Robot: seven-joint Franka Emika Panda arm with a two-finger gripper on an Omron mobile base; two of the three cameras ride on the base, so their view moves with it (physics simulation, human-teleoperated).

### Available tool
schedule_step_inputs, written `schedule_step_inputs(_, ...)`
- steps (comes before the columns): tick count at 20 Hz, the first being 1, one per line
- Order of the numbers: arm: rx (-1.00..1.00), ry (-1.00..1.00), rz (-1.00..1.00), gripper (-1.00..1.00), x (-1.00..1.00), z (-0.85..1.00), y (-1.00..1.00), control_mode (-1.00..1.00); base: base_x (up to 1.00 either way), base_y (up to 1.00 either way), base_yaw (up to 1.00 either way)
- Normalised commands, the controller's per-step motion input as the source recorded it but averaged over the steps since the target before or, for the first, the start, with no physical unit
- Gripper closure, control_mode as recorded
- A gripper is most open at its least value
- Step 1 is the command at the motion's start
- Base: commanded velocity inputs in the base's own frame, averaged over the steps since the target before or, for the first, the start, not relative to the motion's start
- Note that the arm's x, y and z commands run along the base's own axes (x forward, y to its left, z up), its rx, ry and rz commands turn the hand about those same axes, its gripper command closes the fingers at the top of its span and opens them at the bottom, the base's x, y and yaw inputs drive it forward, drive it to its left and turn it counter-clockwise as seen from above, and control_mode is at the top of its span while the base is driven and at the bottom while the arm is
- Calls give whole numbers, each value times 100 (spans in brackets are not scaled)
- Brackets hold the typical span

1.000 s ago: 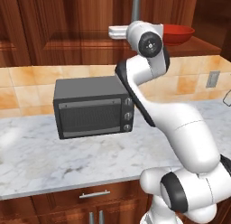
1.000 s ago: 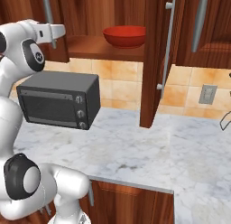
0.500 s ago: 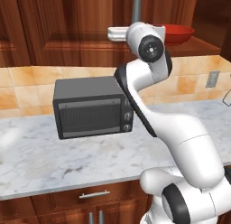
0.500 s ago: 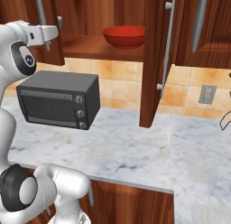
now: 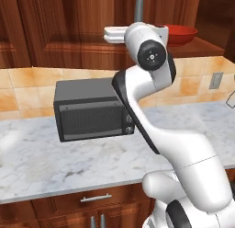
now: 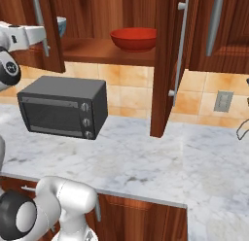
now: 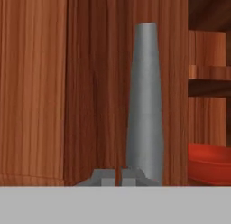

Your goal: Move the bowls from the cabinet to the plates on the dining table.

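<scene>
The cabinet [image 6: 121, 7] stands open above the counter. A solid red bowl [image 6: 133, 39] [image 5: 181, 34] [image 7: 210, 164] sits on its shelf. A bluish patterned bowl [image 6: 61, 26] peeks out from behind the left door [image 6: 52, 45]. My gripper [image 7: 119, 179] [image 6: 44, 35] is shut, its tips meeting just left of the lower end of that door's silver bar handle [image 7: 145, 101] [image 6: 40, 16], with nothing between them. The plates and the dining table are out of view.
A dark toaster oven [image 5: 92, 110] [image 6: 63, 106] stands on the marble counter [image 6: 146, 157] under the cabinet. The right door [image 6: 163, 65] juts out edge-on with its long handle [image 6: 181, 45]. Lower drawers [image 5: 94, 199] run below the counter edge.
My arm's upper joint has swung left and lower in the right base view. The left door and its handle have shifted left with the hand. The gripper stays shut.
</scene>
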Motion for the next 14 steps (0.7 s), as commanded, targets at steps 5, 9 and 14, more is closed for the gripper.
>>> schedule_step_inputs(5,-3,-3,-1,100,-73,37,51,-100,0,0,0)
schedule_step_inputs(9,-2,-7,0,100,-52,22,18,-100,0,0,0)
schedule_step_inputs(14,7,-5,1,100,-16,18,-33,-100,0,0,0)
